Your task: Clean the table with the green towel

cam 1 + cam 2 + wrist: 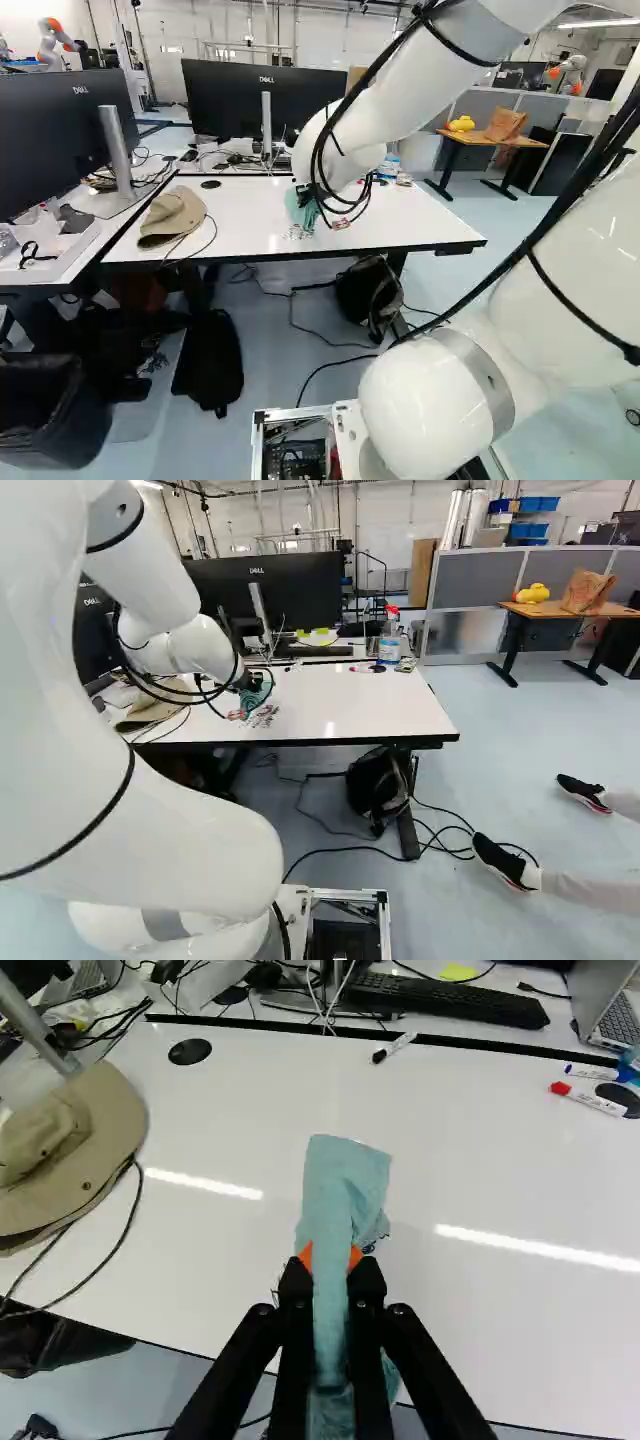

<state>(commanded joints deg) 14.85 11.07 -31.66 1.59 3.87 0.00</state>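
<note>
Claw [303, 196]: one, low over the table [240, 1230], closed in on the towel [345, 1180]; I have the cloth pinched between both orange pads [357, 1256].
Towel: one, green; fold upright between my fingers, one end spread ahead of the claw, the other hanging back beneath it.
Dark marks [267, 714]: a patch on the table, just beside claw and towel.
Hat [95, 1150]: one, tan; left of the claw, well apart, black cable [128, 1222] curving from beside it.
Black discs [190, 1051]: two, one ahead and left, one at the far right by the red marker.
Black-tipped marker [395, 1046]: one, ahead, well beyond the towel's end.
Red marker [588, 1098]: one, ahead and right.
Keyboard [440, 998]: one, farther ahead, past the table's edge.
</note>
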